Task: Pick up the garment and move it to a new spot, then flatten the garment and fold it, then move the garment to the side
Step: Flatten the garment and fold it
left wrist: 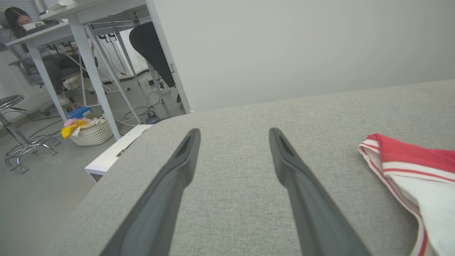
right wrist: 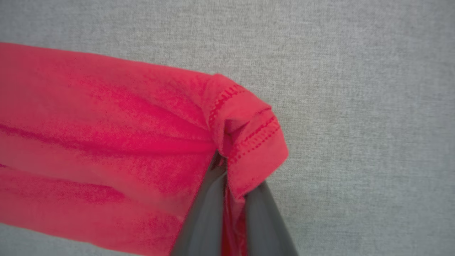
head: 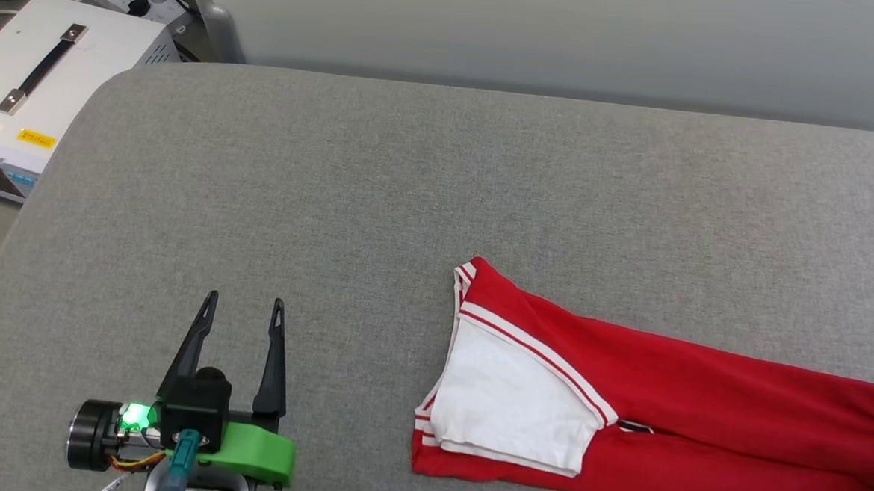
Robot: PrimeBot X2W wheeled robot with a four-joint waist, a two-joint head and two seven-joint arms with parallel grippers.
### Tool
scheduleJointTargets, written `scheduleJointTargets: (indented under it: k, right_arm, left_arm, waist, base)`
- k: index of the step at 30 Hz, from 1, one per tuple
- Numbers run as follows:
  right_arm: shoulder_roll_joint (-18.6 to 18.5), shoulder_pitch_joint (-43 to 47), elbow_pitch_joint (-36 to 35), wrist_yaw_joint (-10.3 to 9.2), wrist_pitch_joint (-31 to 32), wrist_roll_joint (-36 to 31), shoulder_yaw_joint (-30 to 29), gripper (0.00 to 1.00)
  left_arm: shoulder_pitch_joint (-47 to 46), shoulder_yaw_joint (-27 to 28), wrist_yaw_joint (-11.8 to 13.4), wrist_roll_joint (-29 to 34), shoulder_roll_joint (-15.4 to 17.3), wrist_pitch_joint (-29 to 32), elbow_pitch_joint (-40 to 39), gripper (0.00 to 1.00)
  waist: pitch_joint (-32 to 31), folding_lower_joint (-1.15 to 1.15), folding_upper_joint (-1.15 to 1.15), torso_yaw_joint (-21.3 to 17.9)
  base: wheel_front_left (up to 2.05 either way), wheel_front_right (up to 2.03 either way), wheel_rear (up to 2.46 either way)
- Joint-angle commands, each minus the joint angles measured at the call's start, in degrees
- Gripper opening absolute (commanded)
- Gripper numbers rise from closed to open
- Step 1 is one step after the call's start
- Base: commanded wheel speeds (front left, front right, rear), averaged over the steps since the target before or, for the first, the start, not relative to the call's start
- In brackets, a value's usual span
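garment [head: 668,407] folded long – right gripper [right wrist: 227,177] pinching its hem
it lies on the grey surface [head: 335,195] as a narrow band, white sleeve on top, so flattening and a first fold look done (my reading); a further fold and the move aside seem left. the right wrist view gives the grip, jaws closed on a stitched hem corner — the head view gives the left gripper [head: 246,299], fingers spread and empty, well apart from the cloth.
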Motion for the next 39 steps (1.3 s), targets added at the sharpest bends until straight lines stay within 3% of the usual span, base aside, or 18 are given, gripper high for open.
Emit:
scheduleJointTargets:
  k: [1,10,15,20,30,39]
  right_arm:
    - [0.02,-0.56,-0.66,-0.11,-0.23,0.73,-0.52,0.0]
    - [0.15,2.07,-17.09,-0.11,4.71,8.12,-0.61,0.0]
    - [1.88,1.34,-26.32,-0.11,7.55,7.49,0.73,0.0]
    - [5.25,-1.9,-30.57,-0.11,9.95,3.79,3.64,0.0]
    - [13.75,-13.23,-27.39,-0.11,10.67,-3.86,13.81,0.0]
    - [21.3,-23.42,-16.74,-0.11,6.13,-8.39,23.86,0.0]
  left_arm:
    - [1.17,0.3,-0.21,0.43,-0.29,-0.34,0.2,1.0]
    - [2.5,0.36,-0.89,0.99,-0.65,-0.34,0.3,1.0]
    - [2.07,-0.39,-1.29,1.47,-1.2,-0.34,0.38,1.0]
    - [1.32,-1.29,-1.62,1.82,-1.73,-0.34,0.37,1.0]
    - [-1.04,-2.31,-2.13,1.94,-2.44,-0.34,0.69,1.0]
    - [-2.89,-3.01,-2.09,1.95,-3.28,-0.34,0.84,1.0]
  waist:
    - [-0.76,0.0,0.0,-0.39]
    - [-2.18,0.0,0.0,-1.33]
    - [-1.71,0.0,0.0,-1.0]
    - [-0.68,0.0,0.0,-0.05]
    - [2.15,0.0,0.0,2.31]
    - [4.74,0.0,0.0,3.83]
  base:
    - [0.0,0.0,0.0]
    - [0.0,0.0,0.0]
    - [0.0,0.0,0.0]
    - [0.0,0.0,0.0]
    - [0.0,0.0,0.0]
    - [0.0,0.0,0.0]
